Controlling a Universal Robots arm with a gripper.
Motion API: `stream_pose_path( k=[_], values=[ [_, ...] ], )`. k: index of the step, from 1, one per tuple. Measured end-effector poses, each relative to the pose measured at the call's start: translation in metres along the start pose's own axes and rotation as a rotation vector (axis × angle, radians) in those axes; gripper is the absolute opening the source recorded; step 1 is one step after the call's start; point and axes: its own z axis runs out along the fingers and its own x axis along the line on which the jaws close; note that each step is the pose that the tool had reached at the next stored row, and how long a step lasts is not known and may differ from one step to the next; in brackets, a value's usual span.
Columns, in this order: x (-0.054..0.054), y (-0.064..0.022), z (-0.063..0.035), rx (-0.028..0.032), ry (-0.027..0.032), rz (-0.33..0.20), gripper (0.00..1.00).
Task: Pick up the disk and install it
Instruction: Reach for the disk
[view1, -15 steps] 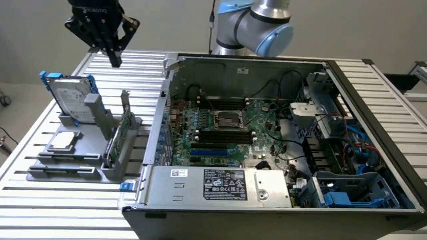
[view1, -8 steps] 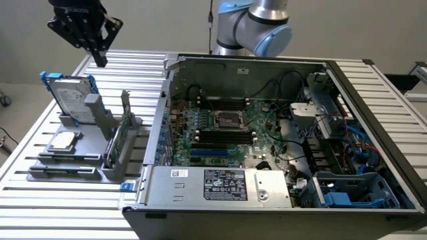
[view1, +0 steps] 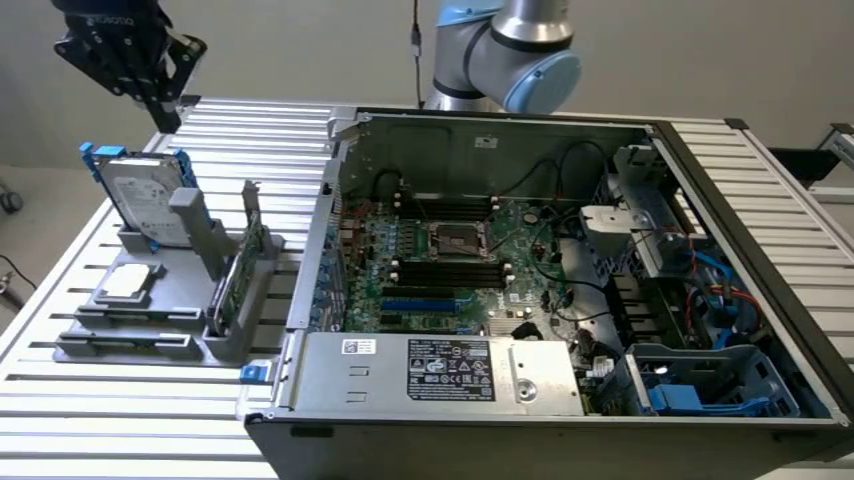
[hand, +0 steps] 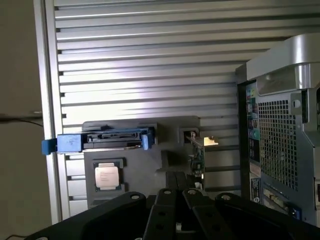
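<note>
The gripper (view1: 164, 108), closed and empty, hangs above the disk (view1: 140, 195), which stands upright in a grey holder (view1: 127, 342) on the table (view1: 134, 420).

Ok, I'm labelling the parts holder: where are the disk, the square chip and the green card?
disk (view1: 138, 195): exterior view, on its silver labelled face.
square chip (view1: 128, 282): exterior view, on its metal top.
green card (hand: 196, 159): wrist view, on its green board.

Your slatted metal table (view1: 120, 420) has a plain beige wall (view1: 294, 50) behind it, pale floor (view1: 40, 190) off the exterior view's left.
</note>
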Motion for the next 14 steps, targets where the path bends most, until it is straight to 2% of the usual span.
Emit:
stream_pose_path(
  k=[9, 14],
  values=[
    [0.041, -0.0003, 0.0016, 0.0002, 0.0029, 0.0, 0.11],
    [0.064, 0.0027, 0.0032, 0.0003, 0.0038, 0.0, 0.11]
  ],
)
